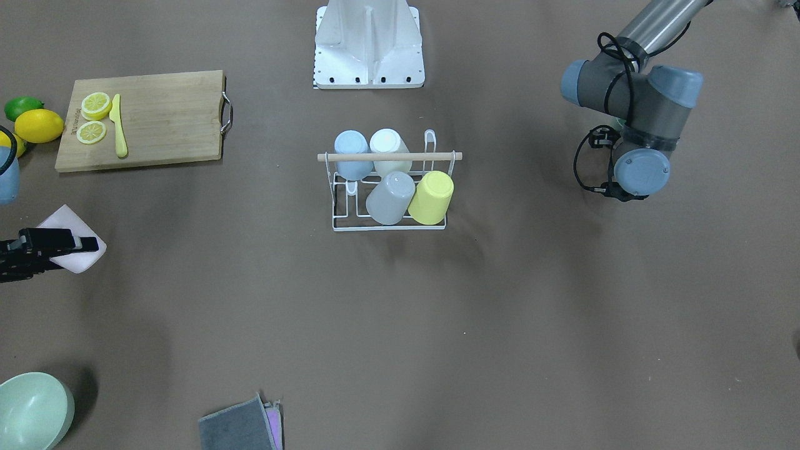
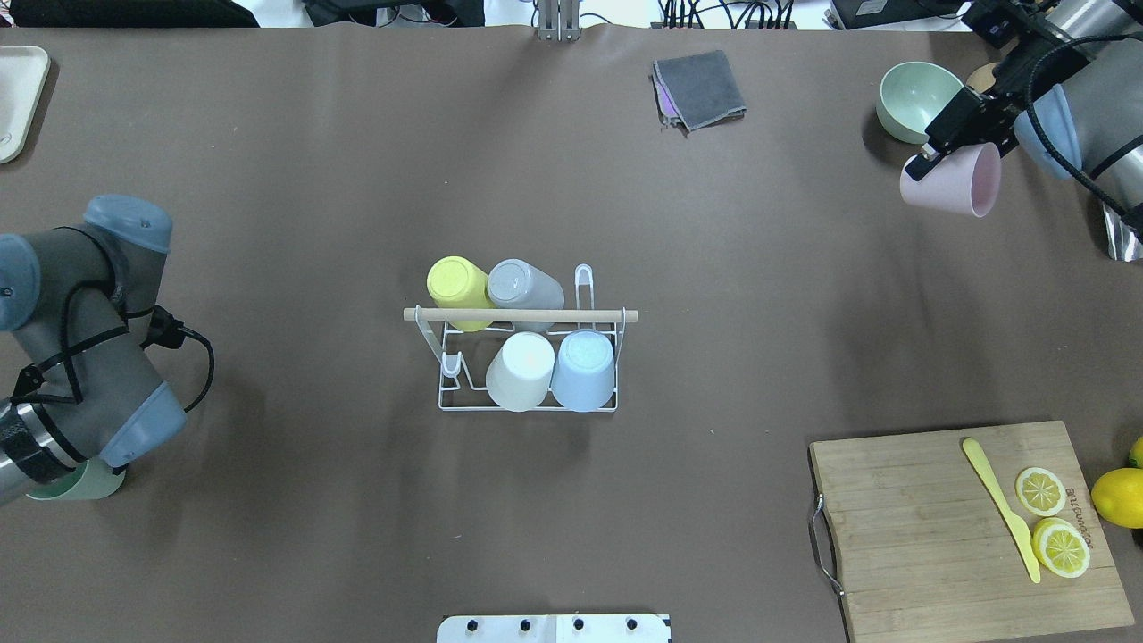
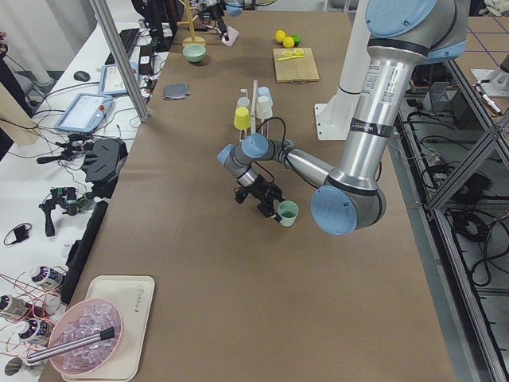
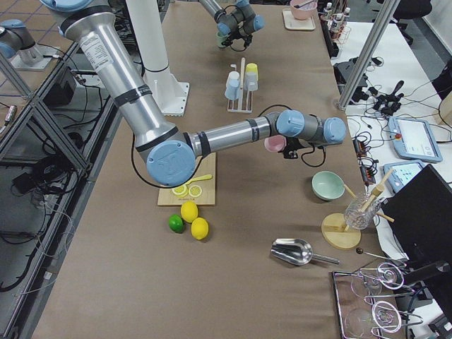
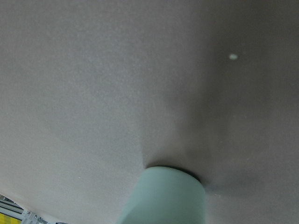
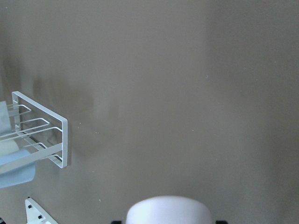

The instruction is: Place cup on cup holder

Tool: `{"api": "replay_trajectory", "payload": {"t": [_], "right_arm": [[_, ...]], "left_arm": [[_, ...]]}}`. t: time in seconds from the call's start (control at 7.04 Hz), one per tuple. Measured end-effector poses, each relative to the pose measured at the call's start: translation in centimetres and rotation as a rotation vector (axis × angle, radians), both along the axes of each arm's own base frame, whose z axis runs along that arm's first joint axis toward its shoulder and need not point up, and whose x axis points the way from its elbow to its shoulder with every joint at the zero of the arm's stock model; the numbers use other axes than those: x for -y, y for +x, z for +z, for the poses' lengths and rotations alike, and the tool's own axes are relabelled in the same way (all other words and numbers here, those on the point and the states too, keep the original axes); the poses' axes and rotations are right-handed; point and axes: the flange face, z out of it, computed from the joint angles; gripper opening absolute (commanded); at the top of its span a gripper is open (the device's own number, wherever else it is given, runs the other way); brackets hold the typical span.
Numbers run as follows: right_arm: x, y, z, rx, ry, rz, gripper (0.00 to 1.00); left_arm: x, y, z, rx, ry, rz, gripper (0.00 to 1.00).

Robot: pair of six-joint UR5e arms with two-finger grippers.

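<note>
The white wire cup holder (image 2: 444,368) with a wooden dowel stands mid-table and also shows in the front view (image 1: 340,220). Yellow (image 2: 455,281), grey (image 2: 522,284), white (image 2: 521,371) and blue (image 2: 585,368) cups sit upside down on its prongs. My right gripper (image 2: 929,163) is shut around a pink cup (image 2: 955,181) and holds it tilted above the far right of the table; the cup also shows in the front view (image 1: 72,250). My left gripper (image 3: 270,208) is at a green cup (image 3: 288,212) that stands on the table. I cannot tell whether it is open or shut.
A wooden cutting board (image 2: 911,500) with lemon slices and a yellow knife lies near right, with lemons (image 1: 39,125) beside it. A green bowl (image 2: 915,98) and a grey cloth (image 2: 701,87) lie at the far side. The robot base (image 1: 369,44) is on the near side of the holder.
</note>
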Motion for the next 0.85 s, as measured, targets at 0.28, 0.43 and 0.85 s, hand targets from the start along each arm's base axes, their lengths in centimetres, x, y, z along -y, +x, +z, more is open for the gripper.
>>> {"api": "replay_trajectory", "payload": {"t": [0.28, 0.43, 0.85], "right_arm": [[-1.2, 0.7, 1.2, 0.152, 0.048, 0.019, 0.26], [-1.7, 1.1, 1.4, 0.227, 0.064, 0.025, 0.26], [-2.4, 2.0, 1.2, 0.481, 0.157, 0.037, 0.26]], "left_arm": [[-0.4, -0.2, 0.7, 0.003, -0.005, 0.007, 0.97], [-0.5, -0.1, 1.0, 0.005, -0.005, 0.011, 0.88], [-0.8, 0.3, 1.3, 0.005, -0.007, 0.019, 0.77]]}}
